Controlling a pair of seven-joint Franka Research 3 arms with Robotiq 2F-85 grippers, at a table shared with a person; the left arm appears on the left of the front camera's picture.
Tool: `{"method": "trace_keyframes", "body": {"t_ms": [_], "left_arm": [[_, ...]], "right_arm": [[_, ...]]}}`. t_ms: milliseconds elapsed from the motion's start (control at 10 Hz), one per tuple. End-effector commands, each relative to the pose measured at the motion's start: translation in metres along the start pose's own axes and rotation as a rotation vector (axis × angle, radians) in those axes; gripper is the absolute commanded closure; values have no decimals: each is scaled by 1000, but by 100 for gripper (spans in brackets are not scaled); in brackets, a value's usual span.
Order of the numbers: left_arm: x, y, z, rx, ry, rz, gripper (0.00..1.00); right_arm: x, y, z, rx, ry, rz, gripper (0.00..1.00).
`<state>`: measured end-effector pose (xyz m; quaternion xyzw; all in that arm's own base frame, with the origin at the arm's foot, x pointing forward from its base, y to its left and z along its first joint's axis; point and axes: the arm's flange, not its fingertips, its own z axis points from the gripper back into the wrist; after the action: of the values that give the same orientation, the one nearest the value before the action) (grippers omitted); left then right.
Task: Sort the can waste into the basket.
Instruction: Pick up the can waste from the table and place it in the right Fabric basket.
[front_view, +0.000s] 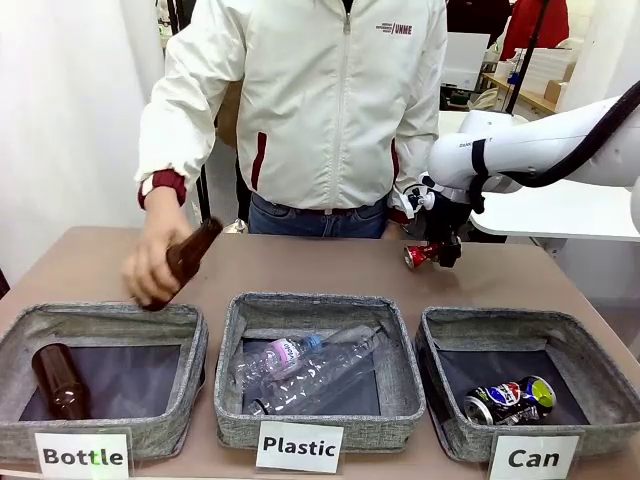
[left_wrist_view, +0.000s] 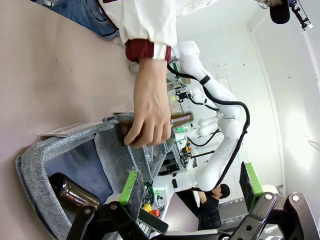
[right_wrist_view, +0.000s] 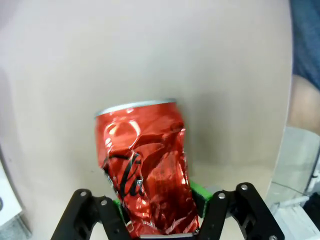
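The right gripper (front_view: 441, 252) is clamped on the red can (right_wrist_view: 145, 165) at the table's (front_view: 330, 270) far side, by the person. The dark can (front_view: 508, 397) lies in the Can basket (front_view: 590, 340). The left gripper (left_wrist_view: 192, 187) is held agape beside the Bottle basket (left_wrist_view: 60, 145), where a hand (left_wrist_view: 147, 117) holds 1 brown bottle (front_view: 190, 255).

Bright, even indoor light with soft shadows; the wall behind the person's hand (left_wrist_view: 150, 117) washes out white, wrist views bend at their edges, and the red can (right_wrist_view: 145, 165) looks slightly soft.
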<state>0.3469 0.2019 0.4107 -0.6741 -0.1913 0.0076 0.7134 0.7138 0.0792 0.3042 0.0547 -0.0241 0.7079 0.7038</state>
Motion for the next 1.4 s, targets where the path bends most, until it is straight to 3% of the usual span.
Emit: {"method": "trace_keyframes", "body": {"t_ms": [0,300,400,600,700,1000,1300], "left_arm": [[-2,-4,-1,1,5,5,0],[-2,-4,-1,1,5,5,0],[-2,-4,-1,1,5,5,0],[0,0,0,0,0,0,0],[-11,-26,30,15,23,5,0],[-31,-73,123,-103,75,10,0],[-54,-69,129,-114,116,21,0]], "right_arm": [[3,-7,8,4,15,6,100],[-3,36,65,66,-35,-94,100],[-6,62,90,77,11,-117,100],[-15,121,137,110,-4,-140,100],[-24,145,148,107,-30,-129,100],[-62,208,156,267,-173,-154,100],[-76,264,152,405,-194,-172,100]]}}
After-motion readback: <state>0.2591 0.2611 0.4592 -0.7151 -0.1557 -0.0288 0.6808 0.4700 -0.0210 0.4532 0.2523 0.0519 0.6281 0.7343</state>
